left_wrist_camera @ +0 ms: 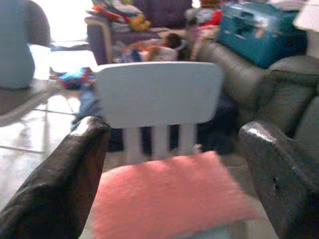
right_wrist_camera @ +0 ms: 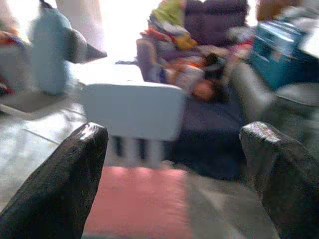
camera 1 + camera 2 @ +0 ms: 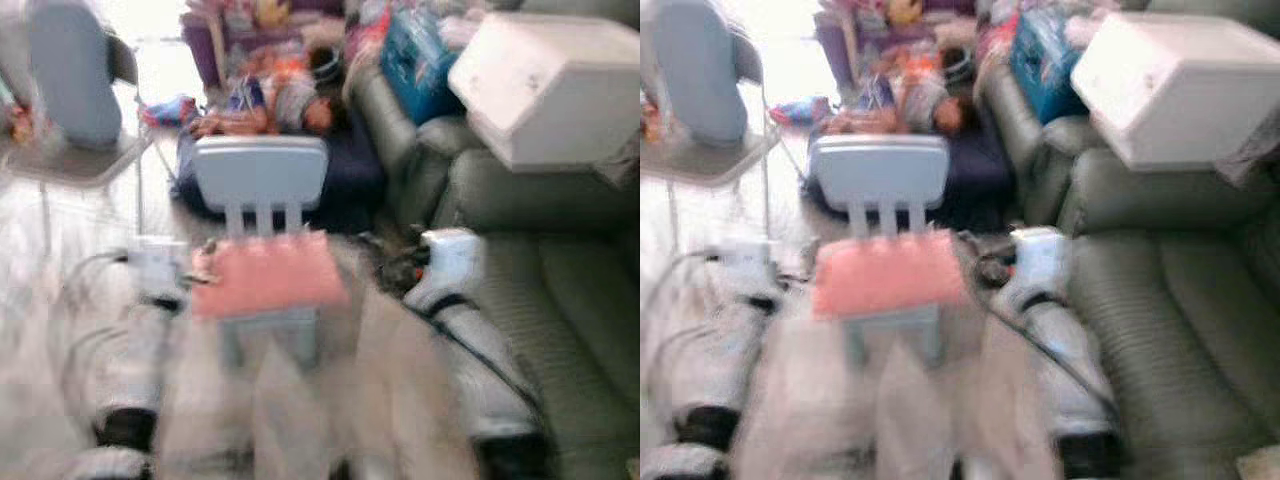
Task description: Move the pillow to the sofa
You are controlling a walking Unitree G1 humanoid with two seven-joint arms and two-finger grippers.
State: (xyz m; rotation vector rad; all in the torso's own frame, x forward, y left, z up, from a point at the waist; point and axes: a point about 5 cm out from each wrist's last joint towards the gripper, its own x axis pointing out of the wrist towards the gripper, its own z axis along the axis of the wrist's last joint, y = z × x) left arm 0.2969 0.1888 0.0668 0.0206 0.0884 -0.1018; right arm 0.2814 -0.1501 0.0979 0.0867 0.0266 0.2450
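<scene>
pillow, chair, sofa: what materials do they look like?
Pink pillow: soft fabric, matte, probably a woven or knit cover; its edges sag on the seat. Small chair: likely moulded plastic or painted wood, a smooth pale blue-white slatted back. Sofa: grey-green leather or faux leather, faint sheen, puffy creased cushions. Blur limits certainty.

Two long black fingers [image 2: 55, 189] of the right gripper [image 2: 172, 184] stand wide apart at the lower corners. Between them lies a flat pink pillow [image 2: 137, 201] — on the seat of a small pale-blue slatted chair [image 2: 132, 112]. Behind, upper right — a teal hard case [image 2: 274, 50], blurred.
</scene>
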